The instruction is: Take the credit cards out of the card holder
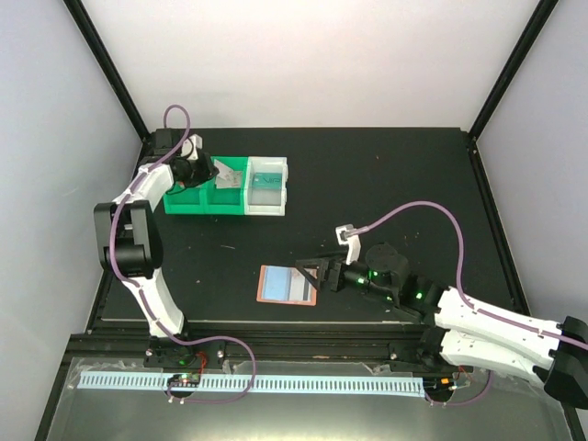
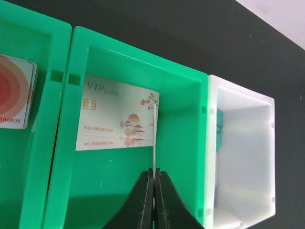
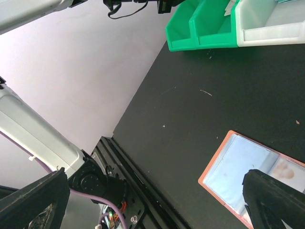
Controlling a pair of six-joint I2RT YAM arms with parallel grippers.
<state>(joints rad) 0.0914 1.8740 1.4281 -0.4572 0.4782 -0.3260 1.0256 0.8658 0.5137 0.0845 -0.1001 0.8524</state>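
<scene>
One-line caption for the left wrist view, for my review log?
Left gripper holds a thin card edge-on over the green bin where a VIP card lies.

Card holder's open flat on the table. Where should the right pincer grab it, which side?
Grip the card holder by its pink border on the side facing the open right pincer, coming in low from that side. It lies flat and spread open, so nothing stands up to pinch from above; one finger likely has to slide under the edge.
</scene>
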